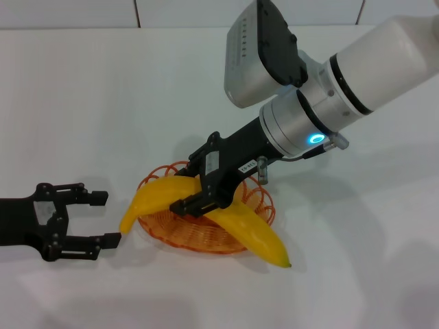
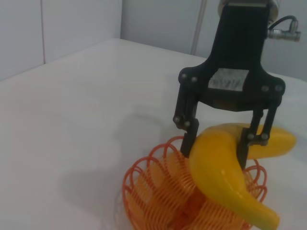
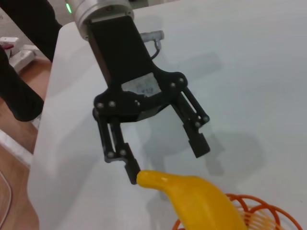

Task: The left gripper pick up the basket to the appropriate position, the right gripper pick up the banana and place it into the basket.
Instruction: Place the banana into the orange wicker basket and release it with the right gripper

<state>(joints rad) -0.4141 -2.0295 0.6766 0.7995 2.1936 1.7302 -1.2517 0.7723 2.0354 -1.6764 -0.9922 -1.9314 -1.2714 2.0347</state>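
Over on the left, the left gripper (image 1: 103,218) sits low above the white table (image 1: 82,89), its two fingers spread apart and holding nothing; its tips are just beside the banana's near end, though I cannot tell whether they touch it. Next comes the orange wire basket (image 1: 175,236), resting on the table near the middle. The banana (image 1: 154,197) is held above it, both ends sticking out past the looped rim. Reaching down from the right, the right gripper (image 1: 203,195) has its fingers clamped on the banana's middle, one finger on each side of the fruit, directly over the basket.
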